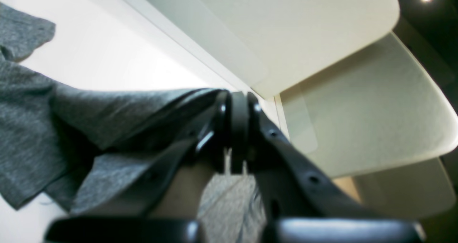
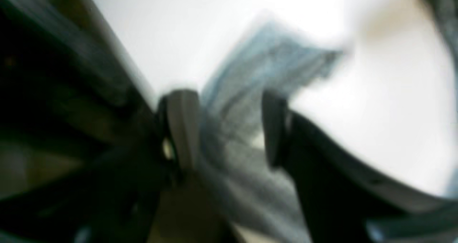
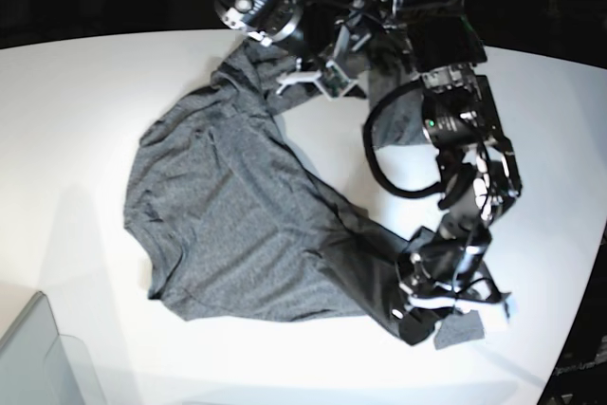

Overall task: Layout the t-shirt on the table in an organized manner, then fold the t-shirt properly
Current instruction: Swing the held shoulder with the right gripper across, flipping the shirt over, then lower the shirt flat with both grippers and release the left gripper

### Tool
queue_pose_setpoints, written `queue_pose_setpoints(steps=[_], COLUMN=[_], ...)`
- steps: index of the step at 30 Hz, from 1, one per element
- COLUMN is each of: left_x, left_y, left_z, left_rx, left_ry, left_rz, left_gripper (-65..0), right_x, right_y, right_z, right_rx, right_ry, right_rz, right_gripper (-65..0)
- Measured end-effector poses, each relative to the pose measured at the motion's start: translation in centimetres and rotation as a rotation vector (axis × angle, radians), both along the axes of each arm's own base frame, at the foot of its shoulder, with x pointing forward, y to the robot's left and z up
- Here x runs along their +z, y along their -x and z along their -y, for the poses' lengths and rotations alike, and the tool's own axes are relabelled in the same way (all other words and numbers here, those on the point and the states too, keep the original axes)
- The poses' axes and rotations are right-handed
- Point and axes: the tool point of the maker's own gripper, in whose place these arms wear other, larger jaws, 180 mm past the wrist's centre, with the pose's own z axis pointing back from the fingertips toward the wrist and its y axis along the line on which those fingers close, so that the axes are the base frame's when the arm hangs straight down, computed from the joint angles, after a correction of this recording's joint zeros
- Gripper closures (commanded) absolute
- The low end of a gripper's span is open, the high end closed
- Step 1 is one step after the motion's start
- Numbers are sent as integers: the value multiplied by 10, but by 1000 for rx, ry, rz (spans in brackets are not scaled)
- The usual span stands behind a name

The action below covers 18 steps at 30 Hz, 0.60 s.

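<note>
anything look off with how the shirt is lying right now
Yes. The t-shirt lies rumpled and askew on the table, not spread flat: one end is bunched under the right gripper, whose jaws stand apart, and the other is pinched in the shut left gripper near the table edge.

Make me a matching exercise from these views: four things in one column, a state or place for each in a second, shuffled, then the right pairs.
Things
1. left pincer
2. right pincer
3. t-shirt
4. translucent bin

States or places
A. spread in rumpled folds across the white table
B. jaws apart, grey cloth between them
C. at the base view's lower left corner
D. clamped shut on a shirt edge

Pairs: 1-D, 2-B, 3-A, 4-C
</note>
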Motion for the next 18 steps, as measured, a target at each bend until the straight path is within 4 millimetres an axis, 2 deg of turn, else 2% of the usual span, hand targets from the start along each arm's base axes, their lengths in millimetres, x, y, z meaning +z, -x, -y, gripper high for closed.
queue_pose_setpoints(steps=[3,6,8,12,18], left_x=[1,5,-6,-27,-51], left_y=[12,28,33,50,82], left_z=[-12,-24,-39,-61,-105], left_rx=[34,42,69,102,169], left_ry=[-22,69,93,132,164], left_rz=[7,35,10,-35,-88], left_gripper=[-2,-2,-2,-2,-2], right_x=[-8,-22,-29,-26,-34], right_y=[-14,-9,-7,-29,-32], right_z=[31,55,67,96,130], right_rx=[-84,-152,-182,-268,-350], right_ry=[39,66,85,100,145], right_rz=[1,-47,-72,-35,-56], right_gripper=[-290,-290,-290,-290,-291])
